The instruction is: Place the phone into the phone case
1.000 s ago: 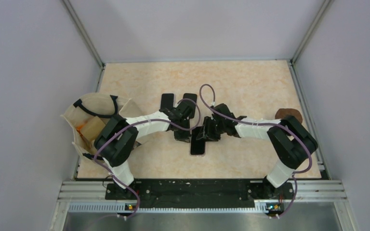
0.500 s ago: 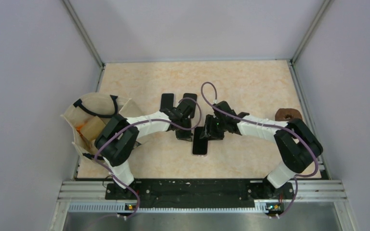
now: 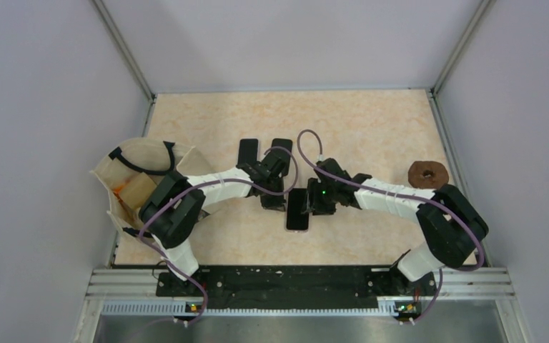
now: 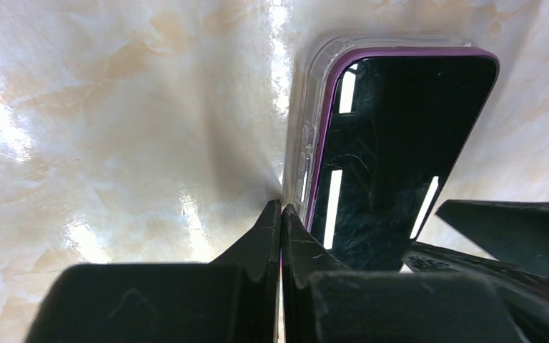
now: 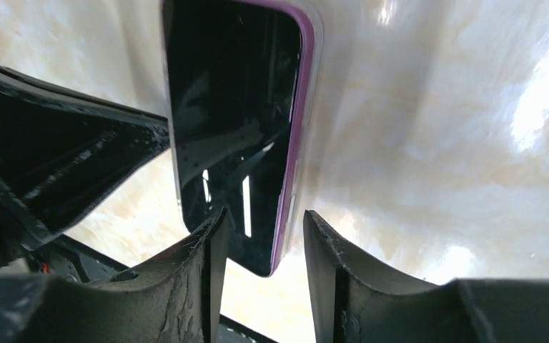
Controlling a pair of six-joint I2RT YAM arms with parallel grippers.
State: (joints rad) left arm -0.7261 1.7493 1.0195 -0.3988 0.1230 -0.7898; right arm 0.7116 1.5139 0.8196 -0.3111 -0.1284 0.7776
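A black phone with a purple rim (image 3: 298, 209) lies screen up on the marbled table, between my two grippers. A clear case (image 4: 313, 86) shows around its rim in the left wrist view, and along its long edge (image 5: 313, 107) in the right wrist view. My left gripper (image 3: 274, 200) is shut, and its tips (image 4: 280, 213) touch the case's side edge. My right gripper (image 3: 314, 203) is open. Its fingers (image 5: 211, 243) straddle the phone's (image 5: 236, 107) purple long edge near one corner without closing on it.
Two black flat slabs (image 3: 248, 150) (image 3: 282, 146) lie just behind the left gripper. A cream cloth bag with black handles (image 3: 139, 182) sits at the left edge. A brown ring (image 3: 429, 173) lies at the right edge. Grey walls enclose the table.
The right arm has swung its elbow to the right, uncovering the brown ring. The phone has shifted slightly to the right. The left gripper has hardly moved.
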